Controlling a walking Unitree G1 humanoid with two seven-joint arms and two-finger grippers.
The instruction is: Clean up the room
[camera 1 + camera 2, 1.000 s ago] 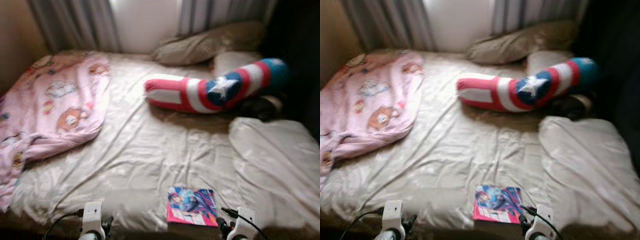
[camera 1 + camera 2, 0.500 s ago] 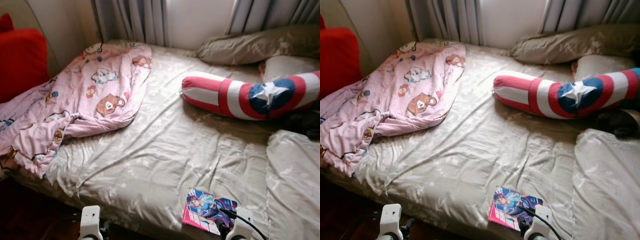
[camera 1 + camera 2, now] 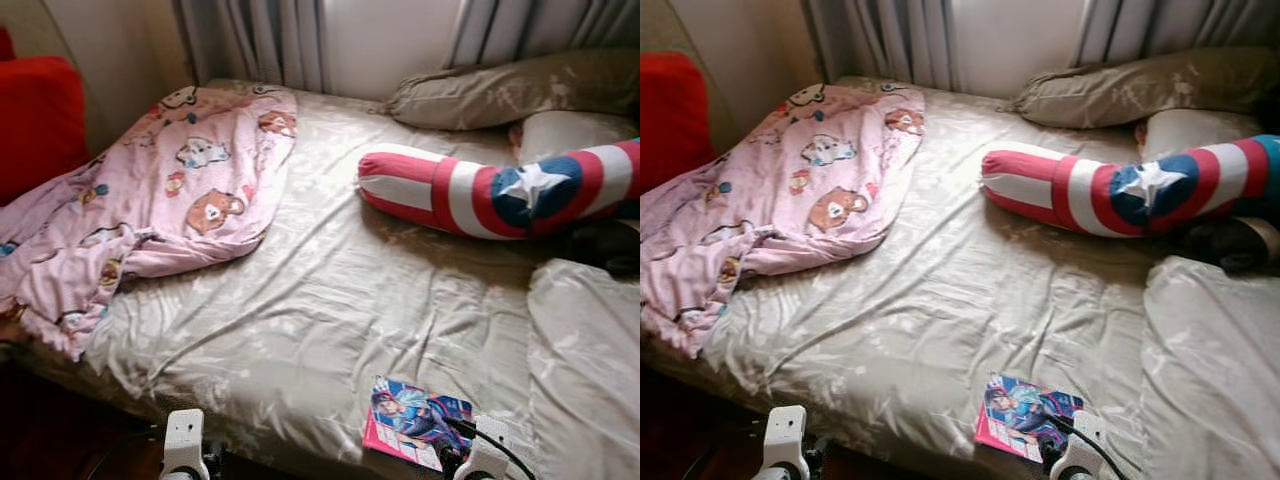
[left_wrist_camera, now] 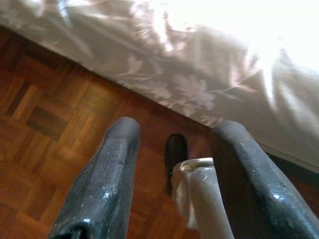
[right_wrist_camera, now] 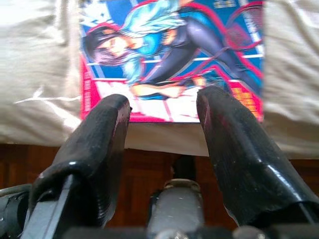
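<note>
A bright comic magazine (image 3: 415,420) with a pink edge lies flat on the beige bedsheet (image 3: 330,310) at the near edge of the bed. My right gripper (image 5: 164,107) is open just in front of the magazine (image 5: 174,55), its fingers level with the bed edge and holding nothing. My left gripper (image 4: 174,129) is open over the wooden floor (image 4: 45,129) beside the hanging sheet. A crumpled pink cartoon blanket (image 3: 150,200) lies across the bed's far left. A long red, white and blue star cushion (image 3: 490,190) lies at the far right.
Two beige pillows (image 3: 490,90) rest against the curtained window wall, and a folded beige duvet (image 3: 590,350) covers the bed's right side. A red cushion (image 3: 35,120) stands at the left by the wall. My wrist housings (image 3: 185,445) show at the bottom edge.
The camera swung left and steadied, so the whole bed shifted right in view and the red cushion came in. The magazine keeps its place, but both grippers have moved a little sideways.
</note>
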